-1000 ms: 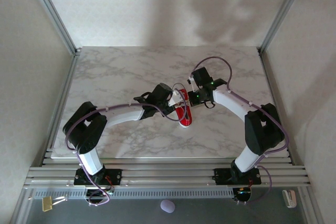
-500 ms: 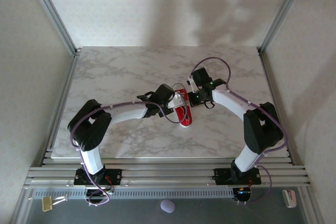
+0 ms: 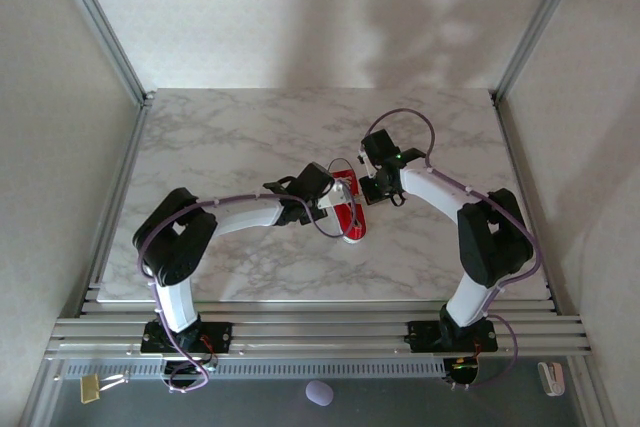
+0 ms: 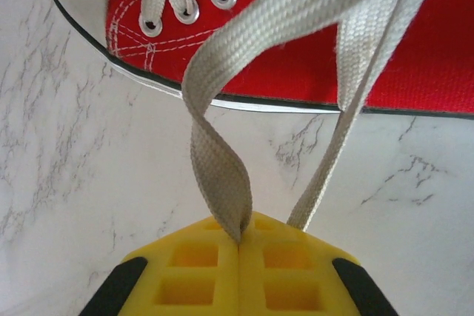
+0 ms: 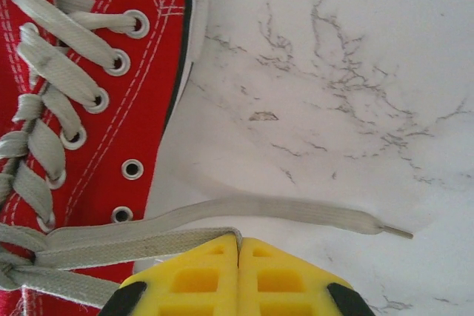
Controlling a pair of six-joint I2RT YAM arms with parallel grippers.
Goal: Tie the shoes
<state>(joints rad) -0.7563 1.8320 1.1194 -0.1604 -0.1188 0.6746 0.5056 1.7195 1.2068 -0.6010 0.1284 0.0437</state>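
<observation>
A small red sneaker (image 3: pixel 349 213) with a white sole lies mid-table, toe toward the arms. My left gripper (image 3: pixel 331 197) sits at its left side and my right gripper (image 3: pixel 366 190) at its right side, near the heel end. In the left wrist view the yellow fingers (image 4: pixel 200 271) are shut on a folded loop of white lace (image 4: pixel 221 172) that rises to the red shoe (image 4: pixel 415 72). In the right wrist view my gripper (image 5: pixel 238 242) is shut on another lace (image 5: pixel 133 238) beside the shoe's eyelets (image 5: pixel 132 169). That lace's free end (image 5: pixel 333 216) lies on the marble.
The marble tabletop (image 3: pixel 230 137) extends all round the shoe. Metal frame posts (image 3: pixel 100 22) and white walls close in the sides and back. An aluminium rail (image 3: pixel 320 332) carries the arm bases at the near edge.
The left arm has shifted right, its elbow swinging in toward the shoe. The right arm's elbow has drawn slightly inward. Both grippers stay shut on the laces.
</observation>
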